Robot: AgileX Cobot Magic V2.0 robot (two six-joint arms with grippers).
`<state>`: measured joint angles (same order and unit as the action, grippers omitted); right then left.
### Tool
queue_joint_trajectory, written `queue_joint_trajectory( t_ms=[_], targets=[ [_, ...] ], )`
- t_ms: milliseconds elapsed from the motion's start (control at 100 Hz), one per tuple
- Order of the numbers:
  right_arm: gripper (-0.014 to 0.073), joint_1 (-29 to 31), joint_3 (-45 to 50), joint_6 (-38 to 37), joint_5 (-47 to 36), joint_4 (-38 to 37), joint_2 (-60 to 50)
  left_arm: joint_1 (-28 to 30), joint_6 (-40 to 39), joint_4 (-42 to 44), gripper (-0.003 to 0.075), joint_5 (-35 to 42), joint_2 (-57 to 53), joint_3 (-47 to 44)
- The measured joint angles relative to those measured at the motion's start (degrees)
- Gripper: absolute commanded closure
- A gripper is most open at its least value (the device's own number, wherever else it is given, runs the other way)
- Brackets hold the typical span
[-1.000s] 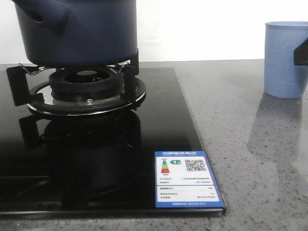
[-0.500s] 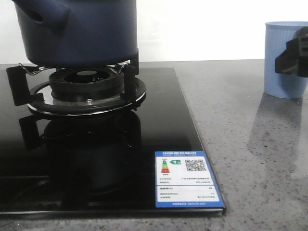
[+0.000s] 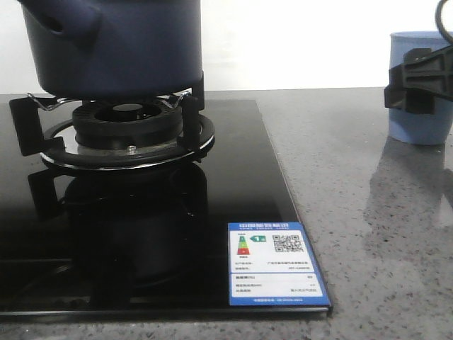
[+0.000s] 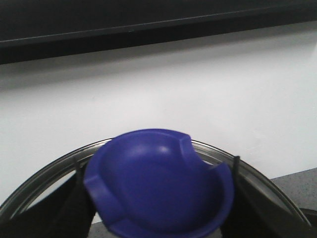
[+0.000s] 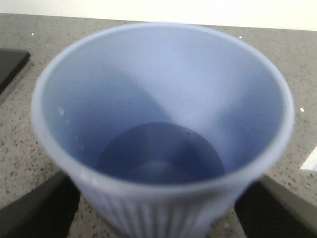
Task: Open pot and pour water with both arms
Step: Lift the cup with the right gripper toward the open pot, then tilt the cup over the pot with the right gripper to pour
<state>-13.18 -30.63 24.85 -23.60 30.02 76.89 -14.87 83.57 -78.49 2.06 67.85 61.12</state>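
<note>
The grey speckled desk point(image 3: 368, 212) fills the lower part of the front view, and a black glass cooktop point(image 3: 233, 184) lies on its left side. At the upper left of the frame the pot point(image 3: 113, 42), dark navy with a short hollow nub on its side, stands on the black burner support point(image 3: 127, 134); its top is cut by the frame edge. In the lower middle a blue and white label point(image 3: 277, 263) is stuck on the glass near the cooktop corner.

At the right edge stands the pale blue ribbed cup point(image 3: 419, 92), well apart from the pot. The right gripper point(image 3: 417, 85) is in front of the cup and covers part of its side. In the right wrist view its fingers point(image 5: 34, 210) stand spread on both sides of the cup point(image 5: 163, 124); I cannot tell if they touch it.

In the left wrist view the left gripper point(image 4: 157, 208) has dark fingers point(image 4: 74, 210) pinching a deep blue knob point(image 4: 158, 183), set on a glass lid with metal rim point(image 4: 49, 173), before a white wall.
</note>
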Motion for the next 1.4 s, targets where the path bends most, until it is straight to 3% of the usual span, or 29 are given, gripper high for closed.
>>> queue_joint_trajectory(
  t_ms=[260, 490, 800, 1120, 1400],
  targets=[
    [0.0034, 0.0, -1.24, 0.0, -0.3, 0.0, 4.3, 0.0, 0.0, 0.0, 0.0372, 0.0, 0.0, 0.0],
    [0.0314, 0.0, -1.36, 0.0, -1.21, 0.0, 4.55, 0.0, 0.0, 0.0, 0.0372, 0.0, 0.0, 0.0],
    [0.0351, 0.0, -1.48, -0.11, 0.16, -1.79, 3.41, 0.0, 0.0, 0.0, 0.0372, 0.0, 0.0, 0.0],
    [0.0351, -0.63, -15.11, -0.21, 17.89, -13.11, -2.22, 0.0, 0.0, 0.0, 0.0372, 0.0, 0.0, 0.0],
    [0.0351, -5.94, -31.94, -0.21, 36.5, -26.18, -0.65, 0.0, 0.0, 0.0, 0.0372, 0.0, 0.0, 0.0]
  ],
)
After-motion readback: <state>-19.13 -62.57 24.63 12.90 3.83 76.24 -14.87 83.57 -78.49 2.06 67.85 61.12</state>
